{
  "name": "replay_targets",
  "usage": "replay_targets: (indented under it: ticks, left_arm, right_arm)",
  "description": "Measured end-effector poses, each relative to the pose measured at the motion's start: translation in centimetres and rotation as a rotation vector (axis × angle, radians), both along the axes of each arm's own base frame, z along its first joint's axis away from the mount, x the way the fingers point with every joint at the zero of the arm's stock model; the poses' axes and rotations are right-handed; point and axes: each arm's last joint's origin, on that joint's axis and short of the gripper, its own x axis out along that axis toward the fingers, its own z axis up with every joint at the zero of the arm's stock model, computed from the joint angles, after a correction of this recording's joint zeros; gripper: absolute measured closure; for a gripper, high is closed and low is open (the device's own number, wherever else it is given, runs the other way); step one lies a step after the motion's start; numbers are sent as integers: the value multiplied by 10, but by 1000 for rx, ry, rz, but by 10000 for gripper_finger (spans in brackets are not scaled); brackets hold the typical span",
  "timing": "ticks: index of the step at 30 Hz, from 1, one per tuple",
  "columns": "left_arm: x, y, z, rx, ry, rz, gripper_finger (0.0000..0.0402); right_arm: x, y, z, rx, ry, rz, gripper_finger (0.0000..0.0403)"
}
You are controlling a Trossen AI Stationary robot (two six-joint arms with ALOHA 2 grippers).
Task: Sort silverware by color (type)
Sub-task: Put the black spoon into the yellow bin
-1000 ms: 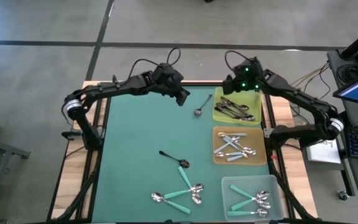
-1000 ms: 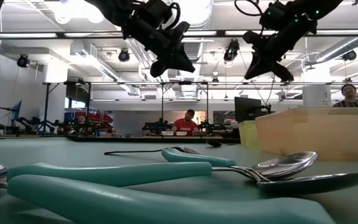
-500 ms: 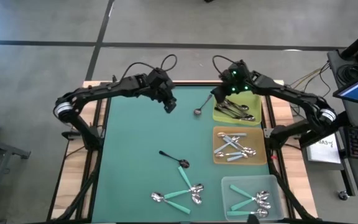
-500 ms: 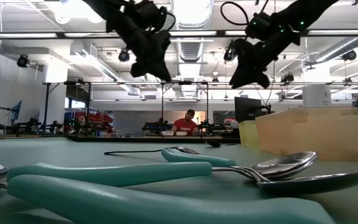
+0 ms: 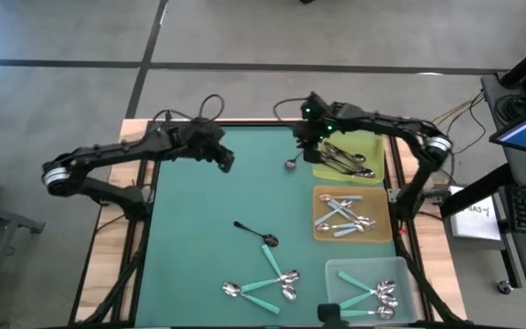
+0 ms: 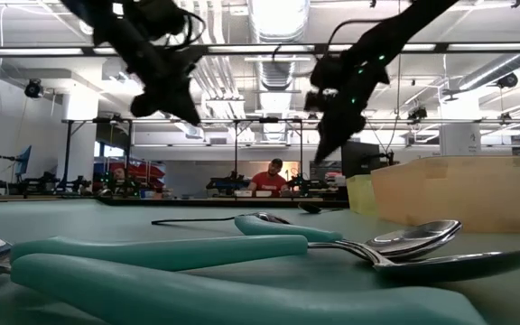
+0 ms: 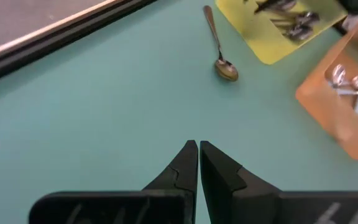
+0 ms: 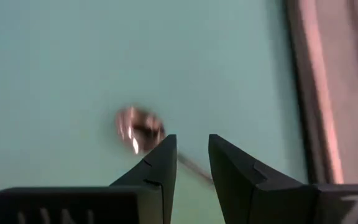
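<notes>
A lone metal spoon (image 5: 293, 162) lies flat on the green mat, just left of the yellow tray (image 5: 370, 143) that holds dark-handled spoons. My right gripper (image 5: 301, 143) hangs open above this spoon's handle. In the right wrist view the bowl (image 8: 135, 127) shows ahead of the fingers and the handle (image 8: 193, 165) runs under the gap; I see no touch. My left gripper (image 5: 226, 161) hovers shut over bare mat to the spoon's left, and its wrist view shows the spoon (image 7: 220, 61) ahead. A black-handled spoon (image 5: 256, 233) and teal-handled spoons (image 5: 268, 281) lie on the near mat.
An orange tray (image 5: 320, 215) with light blue spoons sits nearer than the yellow tray. A clear tray (image 5: 336, 274) with teal spoons stands at the near right. In the low view a teal handle (image 6: 152, 257) fills the foreground. Bare mat (image 5: 190, 238) lies at the left. People show in the room behind.
My right gripper has gone from above the yellow tray toward the table's left edge and down, rolling as it went, and now hangs over the lone spoon. My left gripper, still shut, has drawn back toward the table's left edge, away from that spoon. No spoon has moved.
</notes>
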Motion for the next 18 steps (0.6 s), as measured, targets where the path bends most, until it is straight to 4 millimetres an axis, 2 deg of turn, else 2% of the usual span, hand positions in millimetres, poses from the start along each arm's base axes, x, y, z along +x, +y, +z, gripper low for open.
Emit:
replay_targets:
  ticks: [7, 12, 18]
  left_arm:
    - [-41, -19, -5, -6, -96, 105, 401]
    - [-61, -28, -6, -13, -156, 147, 401]
    - [-74, -34, -6, -12, -202, 171, 401]
  right_arm:
    - [22, -11, -20, -8, 300, 97, 329]
    - [38, -15, -27, -10, 355, 172, 334]
    - [46, -10, -43, -39, 421, 281, 335]
